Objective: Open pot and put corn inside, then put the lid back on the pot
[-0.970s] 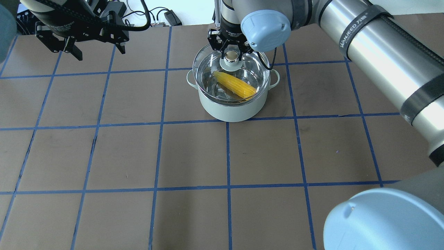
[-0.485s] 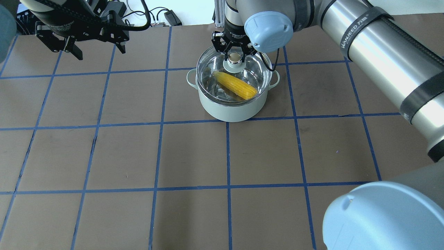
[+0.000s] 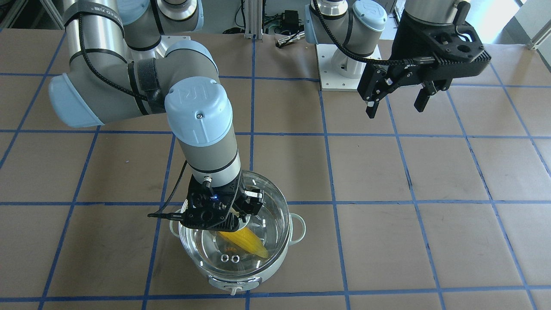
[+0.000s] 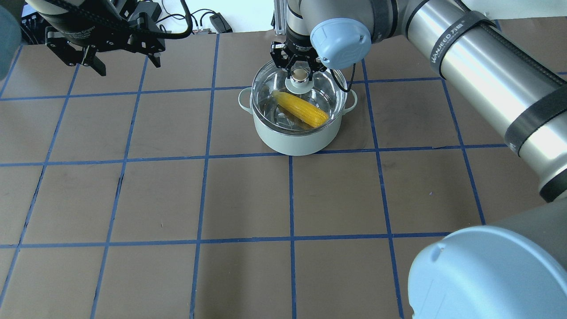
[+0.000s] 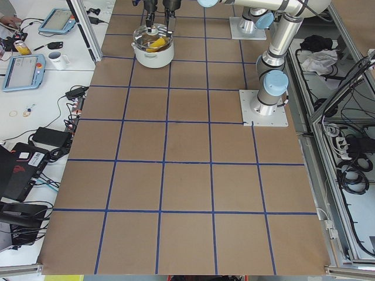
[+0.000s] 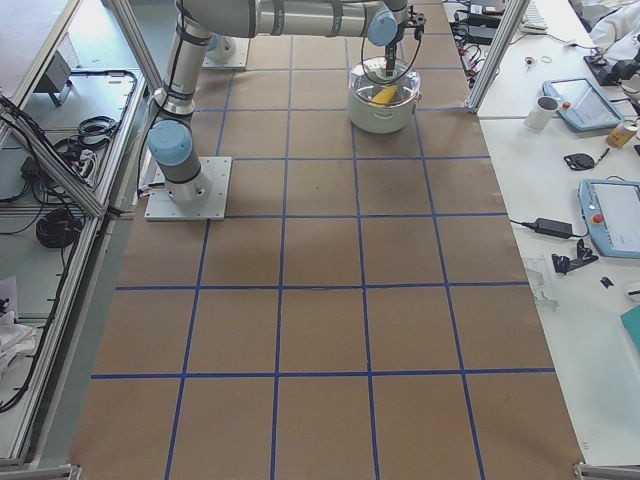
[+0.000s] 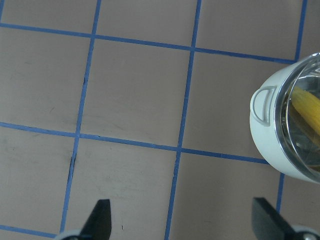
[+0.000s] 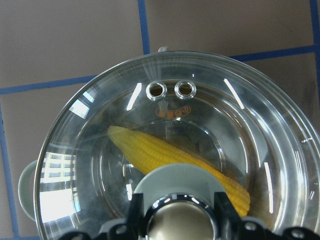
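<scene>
The mint-green pot stands at the table's far middle, with the yellow corn lying slantwise inside. My right gripper is shut on the beige knob of the glass lid and holds the lid over the pot's mouth. I cannot tell whether its rim rests on the pot. In the right wrist view the lid covers the corn, vent rings away from the gripper. My left gripper hangs open and empty above the far left of the table, well apart from the pot.
Cables and a power brick lie along the table's far edge. The arm bases stand on the robot's side. Side benches hold tablets and a mug. The brown table carries a blue tape grid.
My right gripper has carried the lid a little to the right, more squarely over the pot's mouth. The left arm, the pot and the corn have not moved.
</scene>
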